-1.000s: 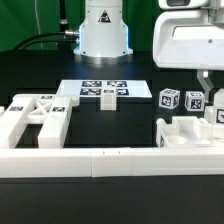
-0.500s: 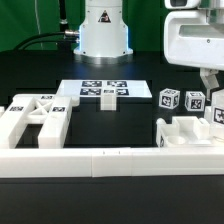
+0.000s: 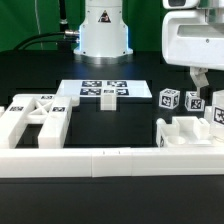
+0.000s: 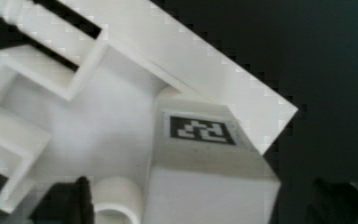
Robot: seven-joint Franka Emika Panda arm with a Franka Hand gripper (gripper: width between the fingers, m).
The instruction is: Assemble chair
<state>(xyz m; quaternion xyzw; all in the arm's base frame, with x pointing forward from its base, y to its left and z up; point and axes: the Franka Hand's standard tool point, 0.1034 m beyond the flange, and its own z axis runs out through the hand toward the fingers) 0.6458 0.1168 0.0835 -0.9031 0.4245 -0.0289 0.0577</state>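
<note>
The chair lies in loose white tagged parts. One group of frames (image 3: 35, 115) sits at the exterior view's left. A blocky part (image 3: 185, 132) sits at the right, with two tagged blocks (image 3: 169, 100) behind it. My gripper (image 3: 208, 82) hangs just above that right group, open; one dark finger (image 3: 195, 78) shows and the other is at the picture's edge. In the wrist view a white part with a tag (image 4: 202, 130) lies below the gripper (image 4: 194, 205). The dark fingers (image 4: 73, 200) stand wide apart on either side of it and grip nothing.
The marker board (image 3: 100, 91) lies flat in the middle of the black table. A long low white border wall (image 3: 110, 160) runs along the front. The robot's base (image 3: 102, 30) stands at the back.
The jaws have opened: the visible finger has shifted toward the exterior view's left. The arm itself has stayed in place above the right parts.
</note>
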